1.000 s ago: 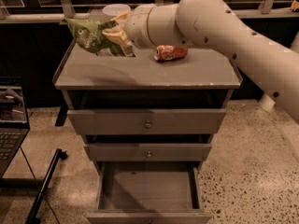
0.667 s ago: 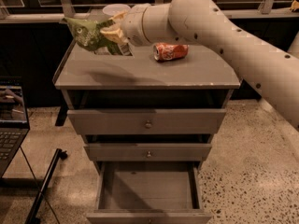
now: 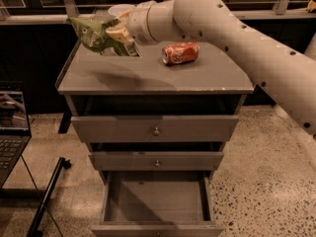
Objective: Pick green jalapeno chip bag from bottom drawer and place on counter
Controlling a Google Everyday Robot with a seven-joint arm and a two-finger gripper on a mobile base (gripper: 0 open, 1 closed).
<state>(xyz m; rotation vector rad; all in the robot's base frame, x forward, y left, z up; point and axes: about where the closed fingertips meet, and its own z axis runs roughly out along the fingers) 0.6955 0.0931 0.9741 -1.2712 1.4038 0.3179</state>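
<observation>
The green jalapeno chip bag [image 3: 96,34] is in the air above the far left part of the counter [image 3: 153,75]. My gripper [image 3: 117,33] is opening at the bag, its pale fingers [image 3: 117,32] at the bag's right side. The white arm reaches in from the right across the counter. The bag casts a shadow on the counter below it. The bottom drawer [image 3: 155,201] is pulled out and its tray is empty.
An orange-red soda can [image 3: 180,53] lies on its side on the counter, right of the bag. Two knobbed drawers [image 3: 156,129] above the bottom one are shut. A laptop [image 3: 12,127] stands at the left, with a dark pole [image 3: 47,196] on the floor.
The arm has swung a little to the left and back, uncovering more of the soda can. The bag stays over the counter's left rear.
</observation>
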